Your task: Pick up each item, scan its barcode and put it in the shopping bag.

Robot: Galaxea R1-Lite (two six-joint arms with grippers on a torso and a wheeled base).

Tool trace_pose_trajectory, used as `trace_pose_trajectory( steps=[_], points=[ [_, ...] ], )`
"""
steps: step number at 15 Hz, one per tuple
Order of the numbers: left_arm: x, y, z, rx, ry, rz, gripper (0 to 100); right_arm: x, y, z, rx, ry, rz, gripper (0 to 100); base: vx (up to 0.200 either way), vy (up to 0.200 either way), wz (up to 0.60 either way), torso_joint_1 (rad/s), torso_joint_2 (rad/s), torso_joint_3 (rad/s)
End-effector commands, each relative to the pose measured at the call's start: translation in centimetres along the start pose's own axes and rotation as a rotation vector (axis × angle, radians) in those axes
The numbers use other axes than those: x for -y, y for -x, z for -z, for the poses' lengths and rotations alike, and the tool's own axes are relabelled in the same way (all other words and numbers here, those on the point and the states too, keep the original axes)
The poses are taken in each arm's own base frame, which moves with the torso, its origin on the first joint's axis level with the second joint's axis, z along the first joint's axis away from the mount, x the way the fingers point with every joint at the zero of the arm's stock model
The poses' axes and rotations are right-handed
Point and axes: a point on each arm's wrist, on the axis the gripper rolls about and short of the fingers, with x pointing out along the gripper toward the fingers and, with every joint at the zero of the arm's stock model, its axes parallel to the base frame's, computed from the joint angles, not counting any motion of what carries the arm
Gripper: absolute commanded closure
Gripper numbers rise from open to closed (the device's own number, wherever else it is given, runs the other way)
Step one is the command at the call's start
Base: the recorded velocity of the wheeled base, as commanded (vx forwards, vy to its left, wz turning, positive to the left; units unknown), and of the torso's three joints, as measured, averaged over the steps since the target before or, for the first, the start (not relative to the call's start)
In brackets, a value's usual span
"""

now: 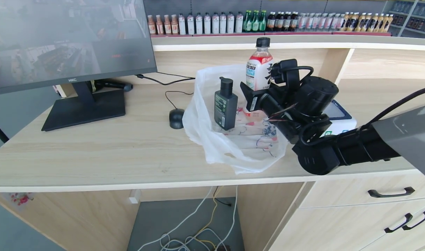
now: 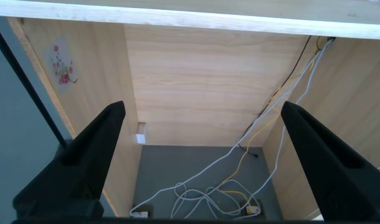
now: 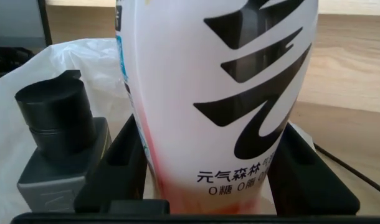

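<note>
A drink bottle (image 1: 258, 68) with a white label and black cap stands upright at the mouth of the white plastic shopping bag (image 1: 233, 146) on the counter. My right gripper (image 1: 253, 101) is shut on the bottle's lower part. In the right wrist view the bottle (image 3: 227, 93) sits between the two black fingers (image 3: 115, 168). Whether its base rests on the bag is hidden. A dark pump bottle (image 1: 225, 104) stands inside the bag just to its left, also close by in the right wrist view (image 3: 59, 143). My left gripper (image 2: 199, 162) is open and empty in front of the counter, at about table-top height.
A monitor (image 1: 59, 42) on a black stand takes up the counter's left. A black mouse (image 1: 176, 118) lies beside the bag. A white device (image 1: 339, 116) sits behind my right arm. Cables (image 2: 209, 186) lie on the floor under the counter. Drawers (image 1: 390, 193) are at lower right.
</note>
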Motion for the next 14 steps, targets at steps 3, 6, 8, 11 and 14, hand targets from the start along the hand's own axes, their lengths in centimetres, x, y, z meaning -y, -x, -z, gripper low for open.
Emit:
trace_pose_trajectory(
  steps=[3,6,8,11,14],
  points=[
    [0.0,0.0,0.0,0.001,0.000,-0.001,0,0.2,-0.6,1.0,-0.005,0.004,0.007,100,0.000,0.000,0.00,0.000,0.00,0.000],
    [0.0,0.0,0.0,0.001,0.000,-0.001,0,0.9,-0.8,1.8,-0.020,0.012,0.020,100,0.000,0.000,0.00,0.000,0.00,0.000],
    [0.0,0.0,0.0,0.001,0.000,-0.001,0,1.2,-0.8,2.2,-0.027,0.015,0.029,100,0.000,0.000,0.00,0.000,0.00,0.000],
    [0.0,0.0,0.0,0.001,0.000,-0.001,0,1.6,-0.9,2.5,-0.033,0.022,0.036,100,0.000,0.000,0.00,0.000,0.00,0.000],
    [0.0,0.0,0.0,0.001,0.000,-0.001,0,1.6,-0.8,2.6,-0.032,0.022,0.036,100,0.000,0.000,0.00,0.000,0.00,0.000]
  ],
)
